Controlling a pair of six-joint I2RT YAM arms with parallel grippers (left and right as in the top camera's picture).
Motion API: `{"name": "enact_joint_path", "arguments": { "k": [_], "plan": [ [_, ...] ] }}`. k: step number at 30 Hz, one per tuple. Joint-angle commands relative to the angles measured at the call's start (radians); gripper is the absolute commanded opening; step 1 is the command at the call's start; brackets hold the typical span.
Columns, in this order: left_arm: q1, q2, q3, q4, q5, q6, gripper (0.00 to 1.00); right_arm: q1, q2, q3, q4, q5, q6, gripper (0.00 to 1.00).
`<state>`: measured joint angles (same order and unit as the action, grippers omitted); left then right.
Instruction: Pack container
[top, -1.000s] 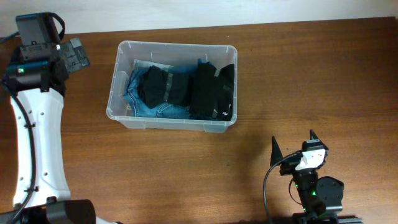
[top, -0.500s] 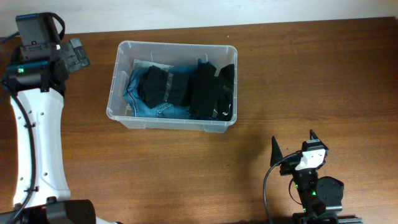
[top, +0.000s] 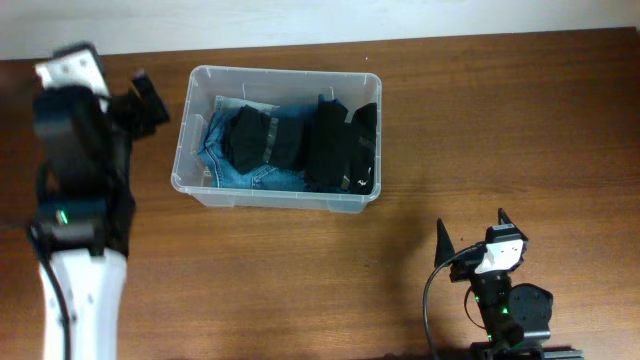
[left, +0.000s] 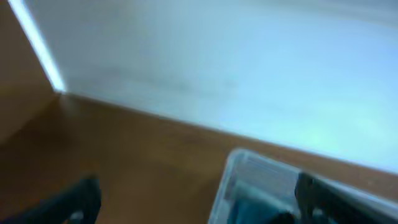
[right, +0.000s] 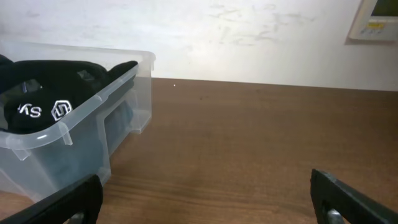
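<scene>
Overhead, I have the container (top: 190, 128) on the counter (top: 520, 110) at about 11 o'clock from frame centre. It holds folded jeans (top: 225, 165) with black garments (top: 340, 145) on top. My left hand (top: 148, 98) hovers at the tub's 9 o'clock, just beside its short wall. The arm is smeared, so I cannot read that hand from here. My right hand (top: 470, 232) rests at the tub's 4 o'clock, well apart, spread wide with nothing in it.

In the left wrist view, blurred, both dark fingers stand far apart at the bottom corners with nothing between them. A rounded tub corner (left: 245, 177) shows at 5 o'clock.

In the right wrist view, the fingers are equally wide and empty. The tub (right: 93, 102) sits at 9 o'clock, with a black garment bearing white logos bulging near its rim.

I judge the tub light but smooth and slippery, its thin walls likely to flex under a squeeze. I would pinch the thick rim on a short side rather than clamp the walls. The clothes are soft and should press down easily
</scene>
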<state>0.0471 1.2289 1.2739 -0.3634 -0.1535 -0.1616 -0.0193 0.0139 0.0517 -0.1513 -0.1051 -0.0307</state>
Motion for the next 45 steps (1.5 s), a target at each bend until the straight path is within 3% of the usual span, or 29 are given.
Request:
{"name": "enact_joint_path", "arguments": {
  "k": [1,7,18,30,40,45],
  "plan": [
    [0.001,-0.12,-0.223,0.145,0.1,-0.002,0.99,-0.008,-0.01,-0.011,0.003,0.012,-0.007,0.98],
    [0.001,-0.329,-0.568,0.394,0.18,-0.002,0.99,-0.008,-0.01,-0.011,0.003,0.012,-0.007,0.99],
    [0.001,-0.704,-1.004,0.601,0.187,-0.002,0.99,-0.008,-0.01,-0.011,0.003,0.012,-0.007,0.98],
    [0.001,-1.06,-1.261,0.582,0.172,-0.002,0.99,-0.008,-0.01,-0.011,0.003,0.012,-0.007,0.98],
    [0.001,-1.188,-1.265,0.276,0.129,0.001,0.99,-0.008,-0.01,-0.011,0.003,0.012,-0.007,0.98],
    [-0.005,-1.224,-1.265,0.279,0.138,0.039,1.0,-0.008,-0.01,-0.011,0.003,0.012,-0.007,0.98]
  ]
}}
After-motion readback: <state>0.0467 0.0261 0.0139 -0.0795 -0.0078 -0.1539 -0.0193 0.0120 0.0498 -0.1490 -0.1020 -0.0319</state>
